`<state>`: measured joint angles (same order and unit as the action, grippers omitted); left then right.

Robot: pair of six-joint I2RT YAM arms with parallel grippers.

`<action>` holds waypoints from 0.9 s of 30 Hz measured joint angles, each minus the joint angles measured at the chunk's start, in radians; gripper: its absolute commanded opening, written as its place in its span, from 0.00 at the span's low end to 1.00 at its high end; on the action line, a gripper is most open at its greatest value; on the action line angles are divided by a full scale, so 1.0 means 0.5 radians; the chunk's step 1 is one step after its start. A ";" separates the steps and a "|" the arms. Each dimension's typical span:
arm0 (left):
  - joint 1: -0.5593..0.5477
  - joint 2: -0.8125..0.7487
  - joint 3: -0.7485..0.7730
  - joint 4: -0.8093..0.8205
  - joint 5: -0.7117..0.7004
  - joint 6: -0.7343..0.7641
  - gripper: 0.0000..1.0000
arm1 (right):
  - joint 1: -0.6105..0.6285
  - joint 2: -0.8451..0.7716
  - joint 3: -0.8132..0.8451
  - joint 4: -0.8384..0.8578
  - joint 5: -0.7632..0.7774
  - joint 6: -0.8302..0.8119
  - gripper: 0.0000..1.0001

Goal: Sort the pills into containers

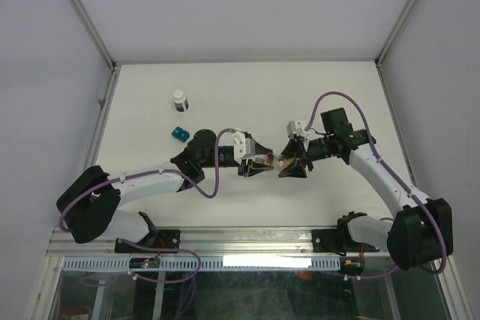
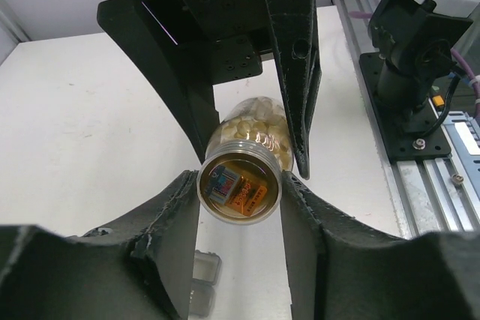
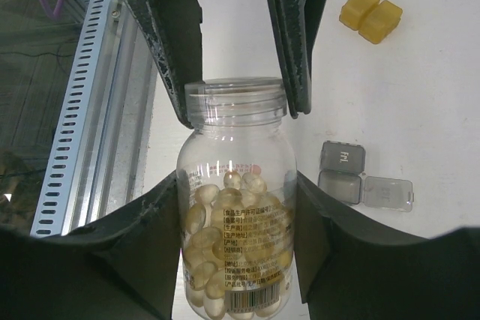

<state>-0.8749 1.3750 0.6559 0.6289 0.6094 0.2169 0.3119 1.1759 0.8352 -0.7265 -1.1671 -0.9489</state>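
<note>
Right gripper (image 3: 238, 185) closed around pill bottle (image 3: 236, 245) body; left gripper (image 2: 240, 192) clamped on cap (image 3: 236, 101). Cap to be twisted off, body held firm, mouth facing sideways.

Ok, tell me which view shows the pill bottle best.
Right wrist: the bottle shows side-on, pills and label plain. Left wrist shows mainly one round end; top view, a speck between left gripper and right gripper.

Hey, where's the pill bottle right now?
In the top view the pill bottle is mid-table, held between the left gripper and the right gripper, well to the right of the teal container.
</note>
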 measured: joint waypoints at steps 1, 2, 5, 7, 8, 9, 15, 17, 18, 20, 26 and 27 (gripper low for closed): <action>0.000 0.000 0.000 0.000 0.002 -0.005 0.35 | -0.001 0.000 0.002 -0.001 0.001 -0.001 0.00; 0.000 0.000 0.000 0.001 0.006 -0.014 0.33 | -0.001 -0.001 0.002 0.000 0.001 -0.002 0.00; 0.008 0.000 0.000 0.004 0.006 -0.049 0.26 | -0.001 -0.001 0.004 -0.001 0.001 -0.002 0.00; 0.012 0.000 0.000 0.014 0.005 -0.104 0.24 | -0.001 -0.001 0.005 0.000 0.000 -0.001 0.00; 0.012 0.000 -0.001 0.020 0.003 -0.135 0.21 | 0.000 -0.001 0.005 0.000 -0.002 -0.001 0.00; 0.012 0.000 -0.002 0.032 -0.005 -0.190 0.19 | 0.000 -0.001 0.005 0.000 -0.005 -0.001 0.00; 0.011 -0.008 -0.063 0.150 -0.150 -0.712 0.00 | 0.000 -0.001 0.013 -0.002 -0.015 0.000 0.00; -0.002 -0.019 -0.064 0.134 -0.225 -0.927 0.00 | 0.000 -0.001 0.017 0.003 -0.015 0.002 0.00; -0.024 -0.034 -0.064 0.101 -0.285 -1.040 0.00 | 0.000 -0.001 0.018 0.005 -0.015 0.002 0.00; -0.079 -0.078 -0.061 0.008 -0.455 -1.199 0.00 | 0.000 -0.001 0.019 0.002 -0.014 0.002 0.00; -0.258 -0.204 -0.005 -0.323 -0.964 -1.470 0.00 | 0.000 -0.001 0.021 -0.011 -0.022 0.005 0.00; -0.271 -0.218 -0.002 -0.352 -1.015 -1.508 0.00 | 0.000 -0.001 0.021 -0.008 -0.024 0.005 0.00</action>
<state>-1.0103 1.2659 0.6552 0.4530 0.1020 -0.5373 0.3119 1.1755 0.8455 -0.7303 -1.1790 -0.9463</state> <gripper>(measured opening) 0.422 0.545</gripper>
